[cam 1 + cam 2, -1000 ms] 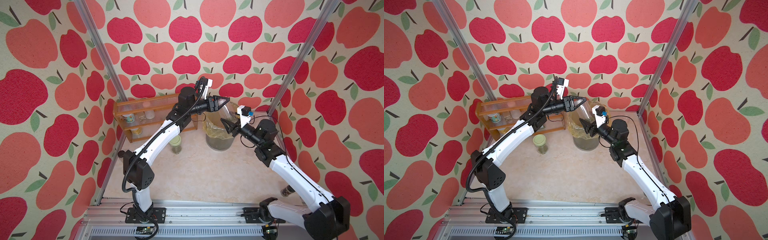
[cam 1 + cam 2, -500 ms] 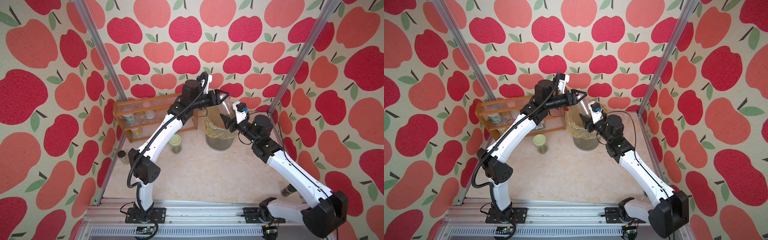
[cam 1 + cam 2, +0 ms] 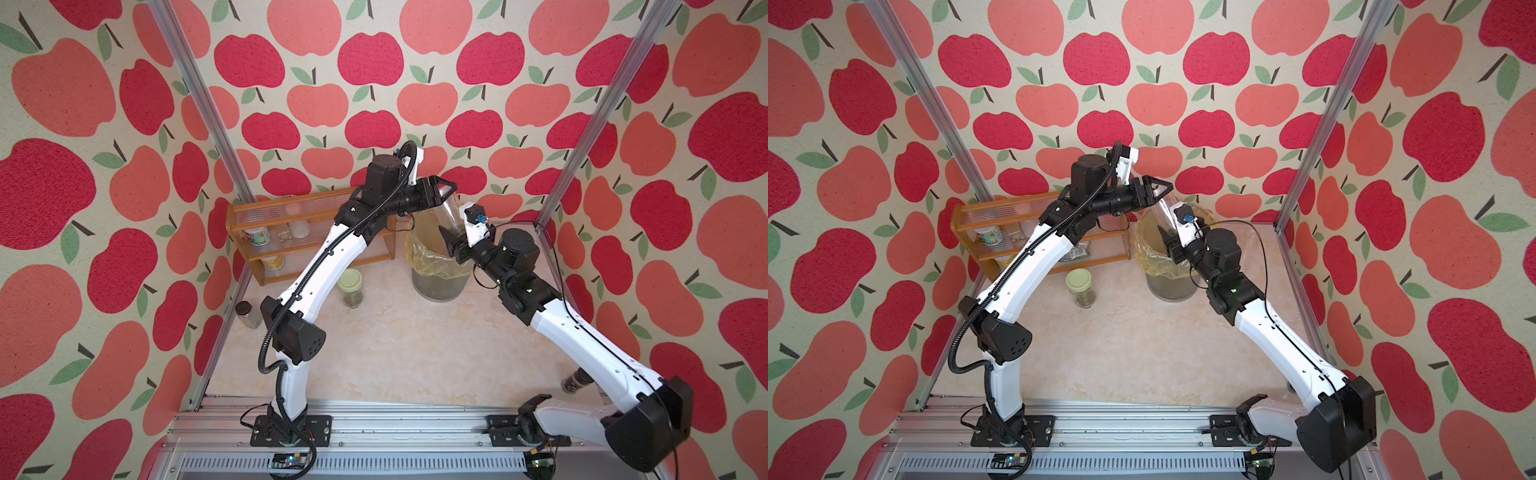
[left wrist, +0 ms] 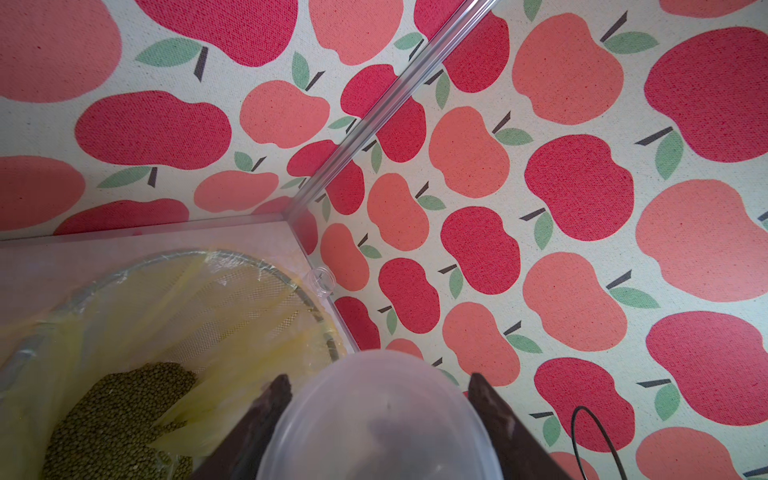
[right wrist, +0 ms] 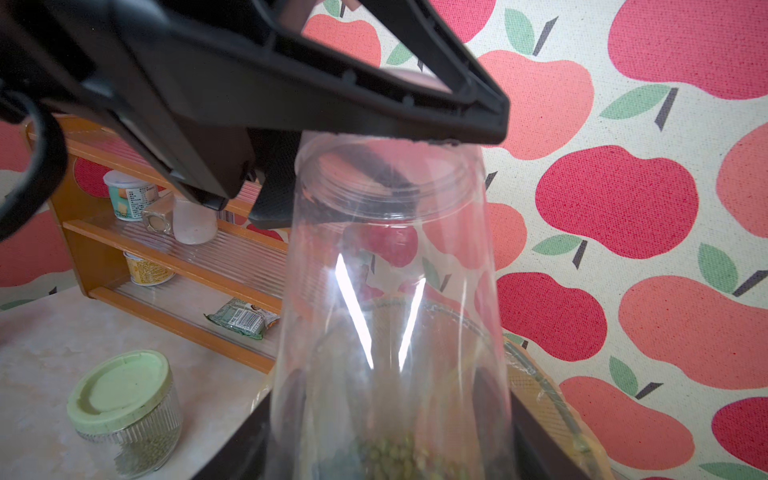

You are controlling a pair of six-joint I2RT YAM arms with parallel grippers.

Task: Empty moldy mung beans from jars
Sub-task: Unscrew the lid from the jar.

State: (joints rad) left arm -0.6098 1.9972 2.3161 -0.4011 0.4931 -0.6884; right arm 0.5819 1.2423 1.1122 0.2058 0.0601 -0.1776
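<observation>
The right hand clenches the tall clear plastic jar, with a few olive mung beans inside, above the yellow-lined mesh bin. The left hand grips its upper end.

Right wrist view: the tall jar runs off the lower edge, and I see the right tool only as dark shapes beside its wall. Left wrist view: the jar's blurred end fills the left tool. In a top view, my right arm half-covers a dark item on the desk; unidentifiable.
</observation>
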